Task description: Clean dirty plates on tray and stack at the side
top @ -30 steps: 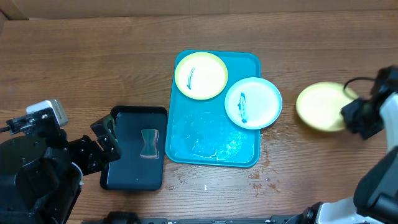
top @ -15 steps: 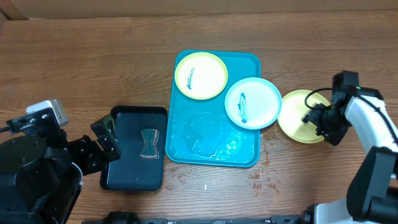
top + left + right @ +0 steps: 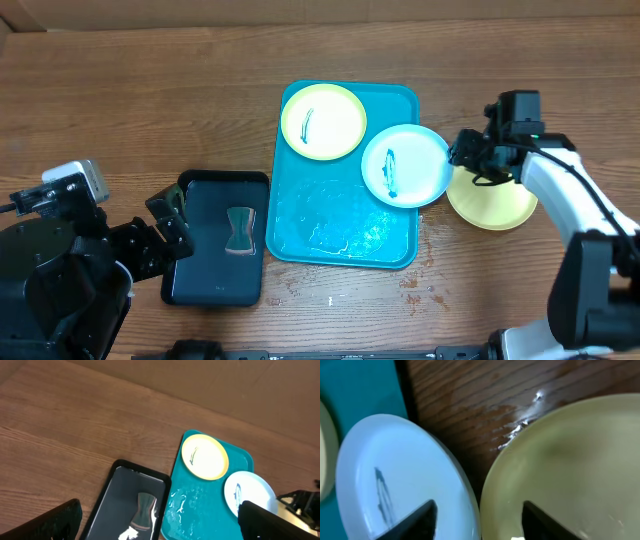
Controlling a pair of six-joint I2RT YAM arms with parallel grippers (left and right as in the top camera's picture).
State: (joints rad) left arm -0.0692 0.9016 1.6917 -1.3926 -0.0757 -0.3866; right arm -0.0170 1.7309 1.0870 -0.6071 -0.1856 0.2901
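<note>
The turquoise tray (image 3: 300,225) lies mid-table. On its far end rests a yellow-green plate (image 3: 323,121) with a dark smear. A light blue plate (image 3: 407,165), also smeared, overhangs the tray's right rim. Another yellow-green plate (image 3: 495,205) lies on the wood to the right of the tray. My right gripper (image 3: 463,153) hovers open where these two plates meet. In the right wrist view, one finger is over the blue plate (image 3: 395,475) and the other over the yellow-green plate (image 3: 570,460), holding nothing. My left gripper (image 3: 170,225) stands open at the black tray's left edge.
A black tray (image 3: 215,275) left of the turquoise one holds a small hourglass-shaped grey piece (image 3: 240,230). Water glistens on the turquoise tray's floor (image 3: 187,510) and on the wood near the right plate. Bare wooden table stretches behind and to the far left.
My right gripper brought the yellow-green plate leftward from the far right, let it go beside the tray, and moved to the blue plate's right rim. The left arm stayed still.
</note>
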